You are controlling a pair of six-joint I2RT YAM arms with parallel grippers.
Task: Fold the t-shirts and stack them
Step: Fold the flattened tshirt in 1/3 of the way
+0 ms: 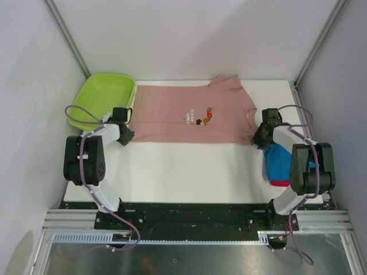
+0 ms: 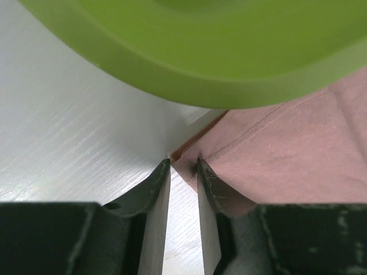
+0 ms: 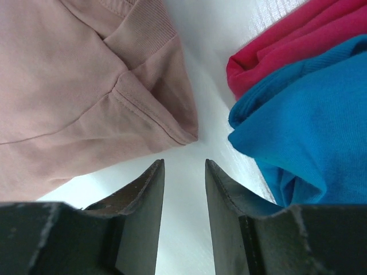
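Well, your white desk (image 1: 189, 172) carries the dusty pink t-shirt (image 1: 166, 114) spread flat across its far half, neck toward the right arm, hem toward the left, with the small chest print (image 1: 203, 117) facing up. Just beside the hem, at the far left corner, sits the lime-green tub (image 1: 106, 94). At the right edge you have a blue folded t-shirt (image 1: 279, 159) lying against a red one (image 1: 280, 183), near the pink shirt's right corner. Your left pincer (image 2: 183, 165) is down at the near hem corner, jaws only a narrow slot apart, with the corner between the tips but not clamped. Your right pincer (image 3: 184, 163) stands parted over bare desk, holding nothing, with a stitched pink edge ahead on one side and the folded pair on the other
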